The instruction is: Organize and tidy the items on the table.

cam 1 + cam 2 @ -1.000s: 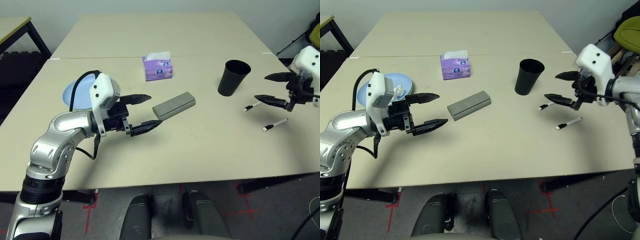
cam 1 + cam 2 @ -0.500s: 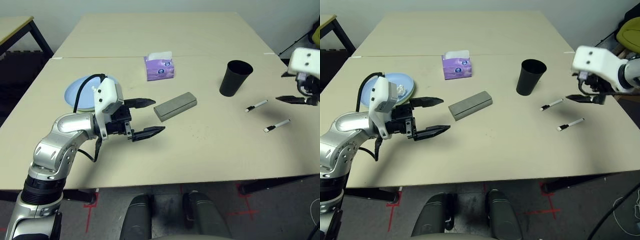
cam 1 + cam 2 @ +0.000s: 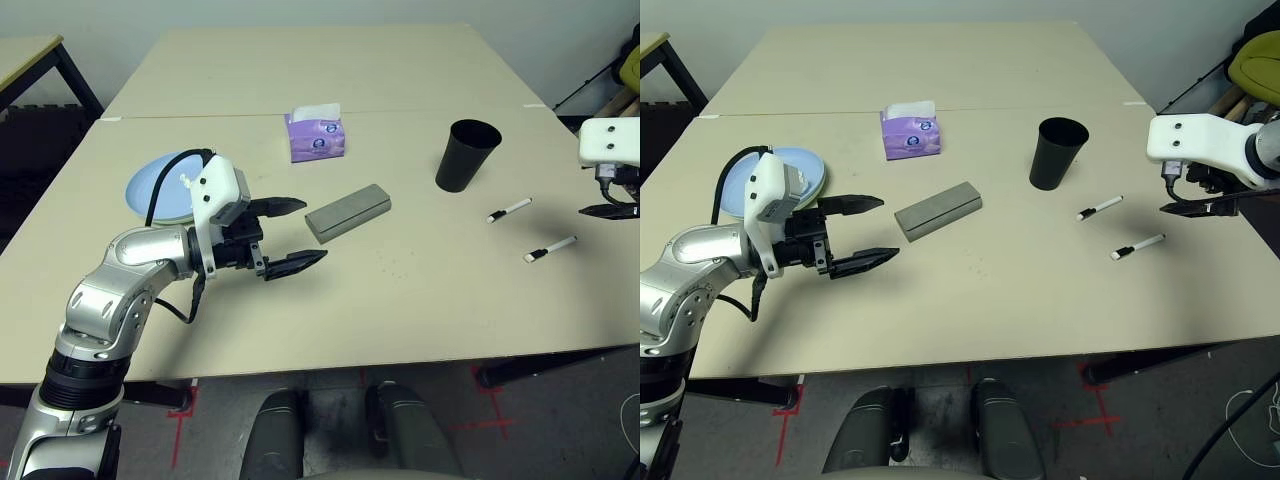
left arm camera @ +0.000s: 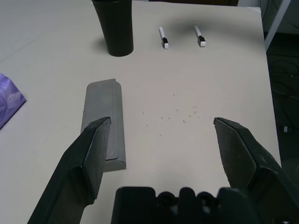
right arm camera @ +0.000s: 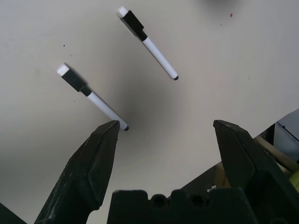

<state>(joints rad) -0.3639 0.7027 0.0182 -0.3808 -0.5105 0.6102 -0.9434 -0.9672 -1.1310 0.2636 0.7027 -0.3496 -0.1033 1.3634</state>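
Observation:
A grey glasses case (image 3: 348,212) lies mid-table. My left gripper (image 3: 313,230) hovers open just left of it, empty, with the case (image 4: 103,123) in front of one finger. Behind that arm lies a light blue plate (image 3: 160,188). The black cup (image 3: 468,155) stands upright at the right. Two white pens (image 3: 510,210) (image 3: 551,249) lie right of the cup. My right gripper (image 5: 163,128) hangs open over the table's right edge, pointing down, beside both pens (image 5: 147,43) (image 5: 91,95) and touching neither.
A purple tissue pack (image 3: 317,135) sits near the seam of the beige table (image 3: 400,300). A separate black-framed table (image 3: 30,55) stands at the far left. The right gripper is close to the table's right edge.
My right gripper has pulled back to the right, off the pens, and turned to point downward. The left gripper has barely moved. Both stay open.

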